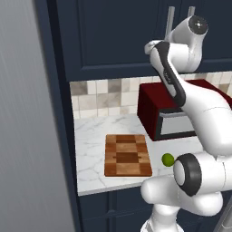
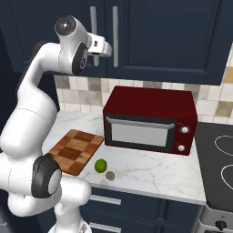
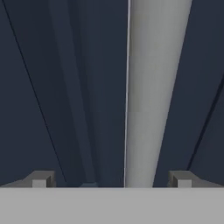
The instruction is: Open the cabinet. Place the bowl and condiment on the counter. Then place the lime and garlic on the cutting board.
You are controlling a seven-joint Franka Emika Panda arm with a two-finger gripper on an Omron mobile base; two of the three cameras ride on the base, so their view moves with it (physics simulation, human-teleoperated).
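Navy cabinet point(image 2: 159, 32), doors shut; silver bar handle point(image 3: 155, 92) between the spread tips of the empty pincer point(image 3: 111, 179). Lime point(image 2: 100, 165) and garlic point(image 2: 109, 175) wait on the worktop point(image 2: 150, 175). Risk: closing off-centre, tips sliding off the bar.

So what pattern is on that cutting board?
Light and dark brown wooden blocks on the cutting board, clearest in the left base view.
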